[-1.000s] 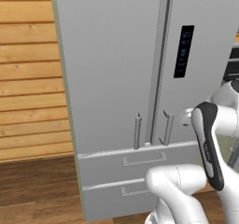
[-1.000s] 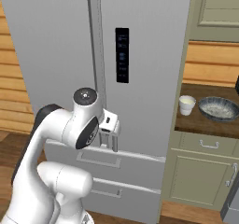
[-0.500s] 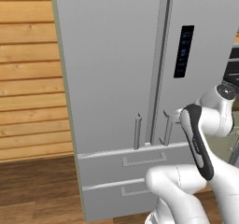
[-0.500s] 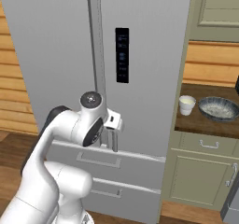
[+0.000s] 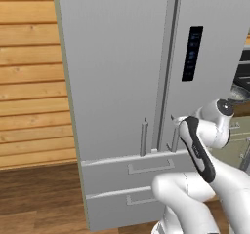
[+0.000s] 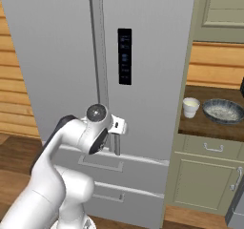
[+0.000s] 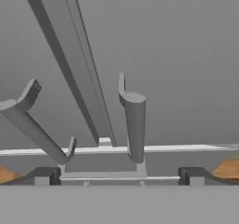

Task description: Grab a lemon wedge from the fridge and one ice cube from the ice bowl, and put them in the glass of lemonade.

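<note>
The fridge (image 6: 143, 70) stands shut, both doors closed, with the arm raised before its lower door edge. The gripper (image 7: 119, 176) has its jaws spread wide and holds nothing; the right door's handle (image 7: 134, 125) stands between and just ahead of them, not yet touched. That bar looks rigid, smooth metal, likely slippery, so I judge a square grip across its middle safest. The door should swing heavily. On the counter to the right, the glass of lemonade (image 6: 190, 107) sits just beside the ice bowl (image 6: 224, 111). The lemon wedge presumably lies inside.
</note>
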Controlling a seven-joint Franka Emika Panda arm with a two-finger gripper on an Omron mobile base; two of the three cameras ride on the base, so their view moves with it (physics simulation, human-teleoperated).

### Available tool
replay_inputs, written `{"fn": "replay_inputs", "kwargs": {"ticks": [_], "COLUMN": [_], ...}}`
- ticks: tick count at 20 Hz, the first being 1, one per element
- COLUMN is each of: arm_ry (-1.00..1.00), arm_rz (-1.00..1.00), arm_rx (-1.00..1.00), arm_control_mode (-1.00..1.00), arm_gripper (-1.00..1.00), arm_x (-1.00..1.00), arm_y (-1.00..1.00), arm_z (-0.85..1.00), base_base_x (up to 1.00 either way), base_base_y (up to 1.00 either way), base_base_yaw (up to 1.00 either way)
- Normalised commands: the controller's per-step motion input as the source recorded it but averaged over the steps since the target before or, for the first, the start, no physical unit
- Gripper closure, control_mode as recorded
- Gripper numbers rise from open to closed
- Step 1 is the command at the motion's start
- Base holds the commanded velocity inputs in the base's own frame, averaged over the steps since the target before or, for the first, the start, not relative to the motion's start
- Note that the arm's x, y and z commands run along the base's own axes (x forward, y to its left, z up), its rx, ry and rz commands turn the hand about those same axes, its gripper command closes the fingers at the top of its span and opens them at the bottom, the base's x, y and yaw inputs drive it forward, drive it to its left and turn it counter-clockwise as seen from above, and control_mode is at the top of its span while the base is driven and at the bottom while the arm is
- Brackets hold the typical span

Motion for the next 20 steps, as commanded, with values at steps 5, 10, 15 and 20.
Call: {"fn": "replay_inputs", "kwargs": {"ticks": [5,10,15,20], "arm_ry": [0.00,0.00,0.00,0.00], "arm_rz": [0.03,0.05,0.05,0.03], "arm_rx": [0.00,0.00,0.00,0.00], "arm_control_mode": [-1.00,-1.00,-1.00,-1.00], "arm_gripper": [-1.00,-1.00,-1.00,-1.00], "arm_x": [0.58,0.56,0.53,0.42], "arm_y": [-0.07,-0.15,-0.11,-0.11], "arm_z": [-0.09,-0.07,-0.09,-0.21], "base_base_x": [0.00,0.00,0.00,0.00], "base_base_y": [0.00,0.00,0.00,0.00], "base_base_yaw": [0.00,0.00,0.00,0.00]}}
